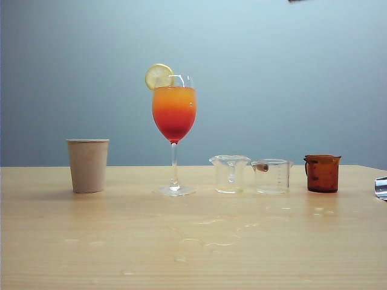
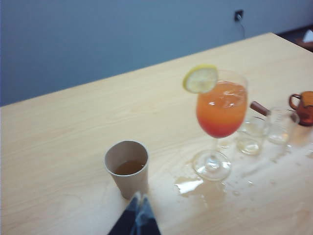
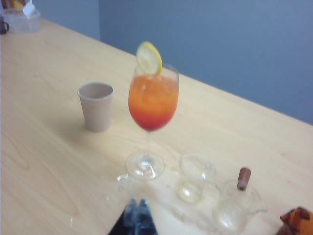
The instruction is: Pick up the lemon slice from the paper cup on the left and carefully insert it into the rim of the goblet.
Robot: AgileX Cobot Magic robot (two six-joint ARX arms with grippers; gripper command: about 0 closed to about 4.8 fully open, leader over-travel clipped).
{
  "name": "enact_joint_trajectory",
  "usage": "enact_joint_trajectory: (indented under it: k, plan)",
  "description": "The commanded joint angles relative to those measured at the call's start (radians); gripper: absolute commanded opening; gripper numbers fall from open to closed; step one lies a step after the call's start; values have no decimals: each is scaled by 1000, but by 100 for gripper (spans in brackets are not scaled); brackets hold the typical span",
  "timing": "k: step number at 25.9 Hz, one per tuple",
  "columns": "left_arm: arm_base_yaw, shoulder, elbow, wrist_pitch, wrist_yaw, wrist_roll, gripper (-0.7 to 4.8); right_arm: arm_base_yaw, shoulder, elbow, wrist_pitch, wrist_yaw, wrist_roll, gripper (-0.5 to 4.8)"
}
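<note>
While lemon slice [image 1: 158, 76] sits on goblet [image 1: 174, 121] rim, left pincer [image 2: 137, 218] hovers almost closed, right pincer [image 3: 137, 215] closed.

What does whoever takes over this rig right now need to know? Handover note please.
Left end effector: almost shut, nothing visible in it, raised above the table near the paper cup.
Right end effector: looks shut, empty, raised on the near side of the goblet.
Lemon slice: seated on the goblet's rim, on the side toward the paper cup.
Paper cup: upright, left of the goblet; no slice visible inside.
Table: wet patches near the goblet's foot.
Done: slice picked and set on the rim.
Left: nothing visible; both arms are clear of the glass.
</note>
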Motion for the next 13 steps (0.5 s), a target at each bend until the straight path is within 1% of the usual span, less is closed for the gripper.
enact_joint_trajectory:
  k: [1,2,5,6,13]
  plan:
    - [-1,-60,-89,121,-33,-3,-6,0,0,-12,35,8,1,-4]
    - [-1,-87,-129,148,-49,-3,-6,0,0,-14,35,32,1,-4]
    - [-1,-142,-219,219,-56,-3,-6,0,0,-13,37,93,1,-1]
    - [-1,-164,-256,243,-72,-6,-6,0,0,-13,32,95,1,-1]
    - [-1,-201,-328,303,-130,-18,-6,1,0,-14,27,92,1,-1]
